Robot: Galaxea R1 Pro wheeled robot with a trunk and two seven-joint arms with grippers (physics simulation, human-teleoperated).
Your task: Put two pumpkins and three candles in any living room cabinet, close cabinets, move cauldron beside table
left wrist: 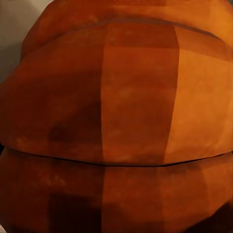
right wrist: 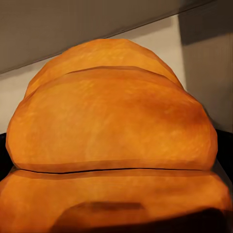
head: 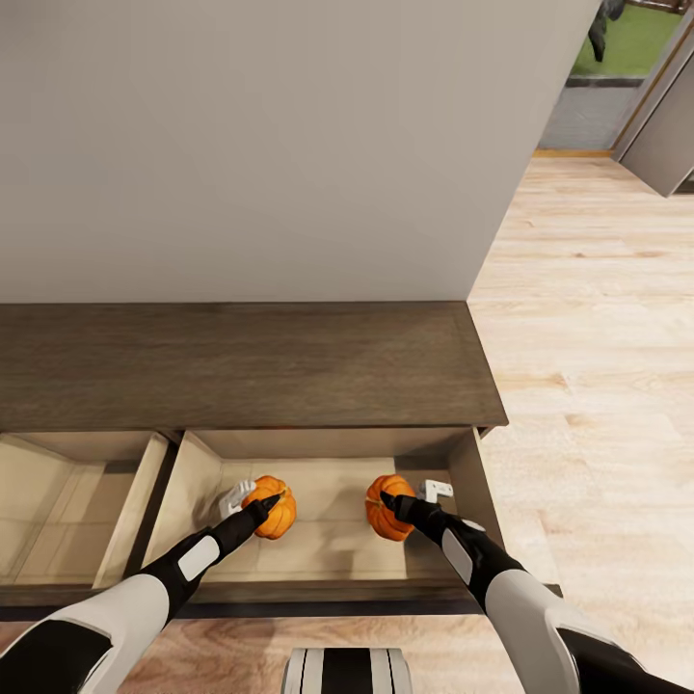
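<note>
The long, low dark brown cabinet (head: pixel 241 366) stands against the wall with two pale drawers pulled out. Both orange pumpkins are inside the right-hand drawer (head: pixel 328 549). My left gripper (head: pixel 267 502) is shut on the left pumpkin (head: pixel 280 521), whose ribbed skin (left wrist: pixel 116 116) is pressed close to the left wrist camera. My right gripper (head: pixel 389 502) is shut on the right pumpkin (head: pixel 383 521), also seen very close as orange ribs (right wrist: pixel 111 136) in front of the drawer wall. The candles, the cauldron and the table are out of view.
The left-hand drawer (head: pixel 67 511) is open too, with a pale bare interior. Small white parts of my grippers show beside the pumpkins. A grey wall rises behind the cabinet. Light wood floor (head: pixel 588 318) runs to the right toward a doorway.
</note>
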